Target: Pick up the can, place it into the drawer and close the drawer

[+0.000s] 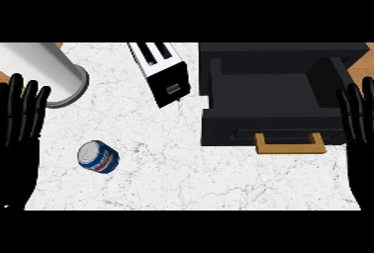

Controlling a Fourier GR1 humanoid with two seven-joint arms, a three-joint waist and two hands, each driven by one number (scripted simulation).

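The can lies on the white marble counter, well to the left of the drawer and nearer the view's lower edge than the drawer's front. It is blue with a silver lid, and it stands upright, only looking tilted from above: the lid faces up and shows toward the upper left, so its long axis seems to run from upper left to lower right. Nothing touches it.

The drawer is a dark box pulled open, its hollow inside showing, with a tan handle on the front wall that faces the lower edge. Just left of the drawer, close to its upper left corner, stands a black and white toaster, its slots toward the top of the view and its body slanting down and to the right. Far to the left of the drawer, beyond the toaster, a pale grey cylinder lies near the counter's upper left corner.

The left hand shows at the left edge, far from the drawer and above and left of the can, fingers straight and pointing up, holding nothing. The right hand shows at the right edge, just beside the drawer's right wall, fingers likewise straight and spread, holding nothing.
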